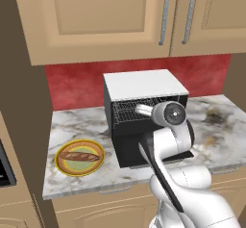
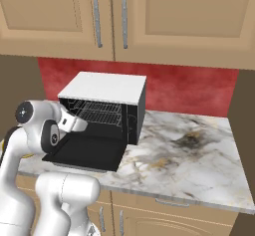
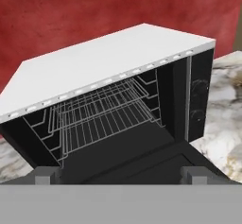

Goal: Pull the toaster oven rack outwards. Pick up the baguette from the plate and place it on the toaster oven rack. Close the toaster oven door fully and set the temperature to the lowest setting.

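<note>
Starting near the bench's left front corner, we see the baguette (image 1: 80,156) on the plate (image 1: 63,167), untouched, long axis running left-right. Rightward, the toaster oven (image 1: 139,84) has its door (image 2: 87,153) dropped open, the rack (image 3: 101,114) apparently not yet pulled out. Our end effector (image 3: 120,175) faces the cavity, fingers apart, empty.

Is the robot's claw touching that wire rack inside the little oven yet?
Apart. In the hand view the gripper sits open, outside the cavity, with the dropped door showing between it and the rack.
</note>
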You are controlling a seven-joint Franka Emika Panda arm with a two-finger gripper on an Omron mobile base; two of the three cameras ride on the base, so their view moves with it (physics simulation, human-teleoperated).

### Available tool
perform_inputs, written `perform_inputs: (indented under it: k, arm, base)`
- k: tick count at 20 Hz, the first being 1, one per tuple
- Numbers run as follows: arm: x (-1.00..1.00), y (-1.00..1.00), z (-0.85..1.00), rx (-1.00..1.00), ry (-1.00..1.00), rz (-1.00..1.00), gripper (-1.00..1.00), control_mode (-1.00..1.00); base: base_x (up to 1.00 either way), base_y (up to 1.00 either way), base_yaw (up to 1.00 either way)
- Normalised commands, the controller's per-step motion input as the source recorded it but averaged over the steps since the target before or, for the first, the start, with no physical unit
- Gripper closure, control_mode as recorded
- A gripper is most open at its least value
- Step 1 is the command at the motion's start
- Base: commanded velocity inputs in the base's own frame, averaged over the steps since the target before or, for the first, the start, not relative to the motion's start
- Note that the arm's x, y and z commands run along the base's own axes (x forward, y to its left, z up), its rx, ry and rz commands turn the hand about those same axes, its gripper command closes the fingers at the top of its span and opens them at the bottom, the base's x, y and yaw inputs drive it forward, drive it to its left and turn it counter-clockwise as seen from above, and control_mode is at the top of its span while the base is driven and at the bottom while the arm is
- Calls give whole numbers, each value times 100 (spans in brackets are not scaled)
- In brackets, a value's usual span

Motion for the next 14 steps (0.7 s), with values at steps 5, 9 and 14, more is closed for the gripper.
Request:
perform_inputs:
  k: [5,9,14]
  arm:
    - [0,0,-44,0,-5,0,-100,-100]
    - [0,0,-46,0,-6,0,-100,-100]
    - [0,-4,-36,0,-7,0,-100,-100]
  base:
    - [0,0,0]
    - [0,0,0]
    - [0,0,0]
